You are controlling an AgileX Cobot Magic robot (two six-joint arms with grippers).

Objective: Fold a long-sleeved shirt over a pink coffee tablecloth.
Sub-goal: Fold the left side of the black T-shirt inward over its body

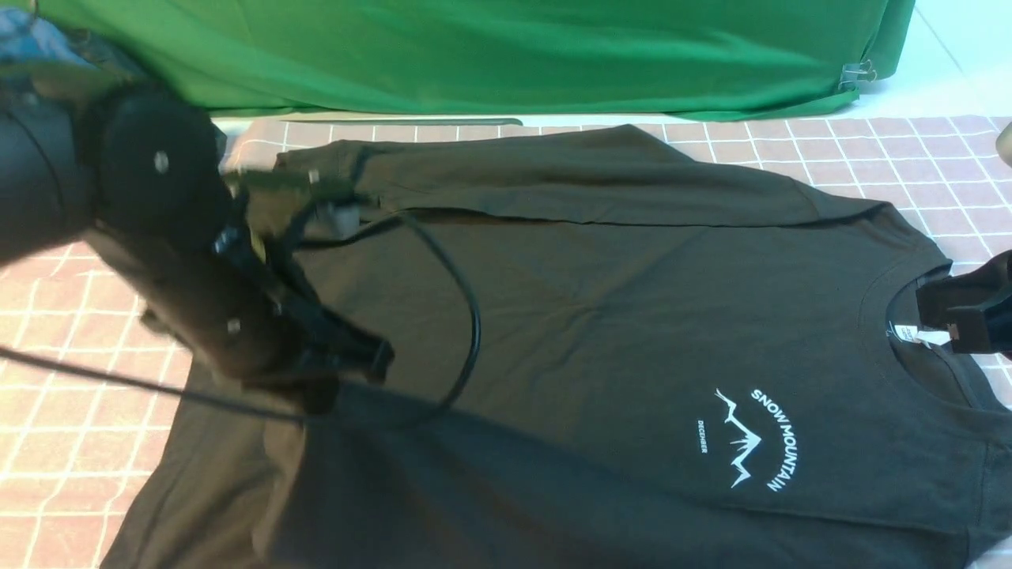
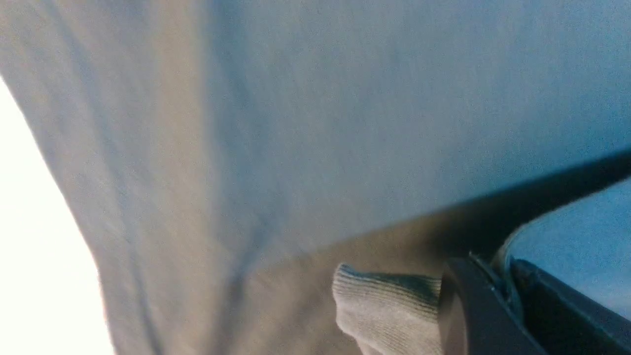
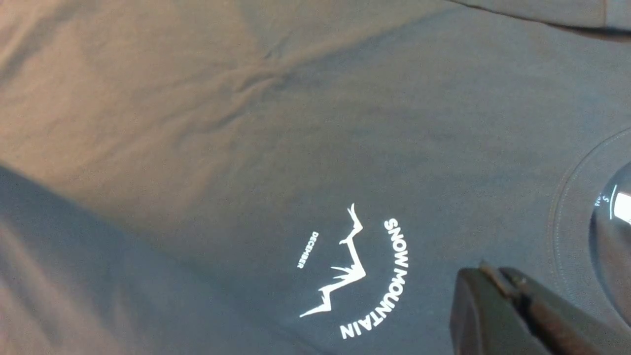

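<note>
Across the middle of the front view the long-sleeved shirt (image 1: 601,316) lies chest-up on the pink coffee tablecloth (image 1: 71,442), collar toward 3 o'clock and hem toward 9 o'clock, with a green cloth (image 1: 474,55) beyond at 12 o'clock. Along the shirt's 12 o'clock edge one sleeve (image 1: 553,170) is already laid flat over the body, so that fold looks done. The left arm (image 1: 158,221) reaches in from 9 o'clock and its left jaws are moving well above the shirt at about 8 o'clock. The right jaws are at 3 o'clock, right at the collar beside the white neck label (image 1: 909,333). The logo (image 1: 751,442) is uncovered.

In the left wrist view the left jaws are pressed together on a thin edge of dark fabric, with the ribbed cuff (image 2: 389,305) bunched just beside them; they have hold of the shirt at that sleeve end.

In the right wrist view the right jaws are closed tight, tips near the collar rib (image 3: 567,222) and the logo (image 3: 355,271); no cloth is visibly between them.

My reading: roughly a third done. The gripped sleeve has yet to be carried across the body, and the hem-to-collar fold is untouched
</note>
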